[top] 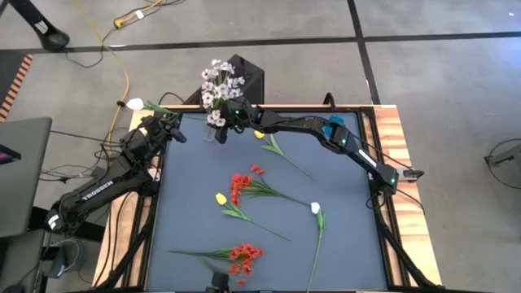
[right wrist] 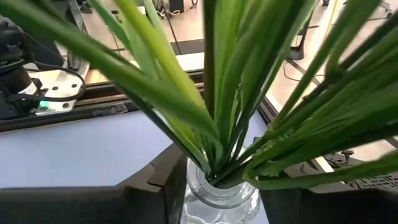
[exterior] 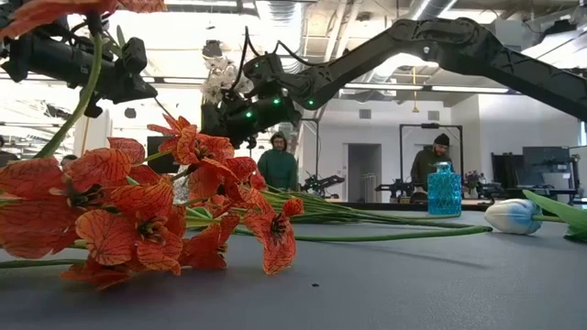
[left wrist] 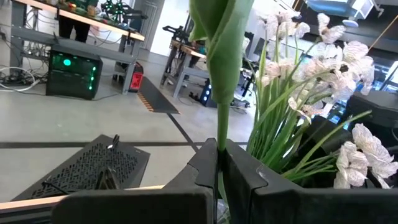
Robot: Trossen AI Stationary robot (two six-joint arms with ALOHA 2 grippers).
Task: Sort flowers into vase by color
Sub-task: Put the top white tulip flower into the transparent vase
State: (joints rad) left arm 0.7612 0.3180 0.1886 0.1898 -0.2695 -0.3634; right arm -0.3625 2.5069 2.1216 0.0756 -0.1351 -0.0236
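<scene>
Mid-sort: left hand point(top: 163, 124) clamped shut on a white tulip point(top: 135, 103) stem at the counter point(top: 342, 244) far-left corner, right hand point(top: 224, 122) bracing the clear vase point(right wrist: 221, 199), grip unclear; next, lowering stem among white sprigs point(top: 220, 81).

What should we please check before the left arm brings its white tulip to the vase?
1. Left end effector shut on the white tulip stem: ok.
2. Right end effector at the glass vase: ok.
3. Colour match, vase holds the pale sprig: ok.
4. Held tulip apart from the right arm: ok.
5. Room in the vase neck for another stem: cannot tell.
</scene>
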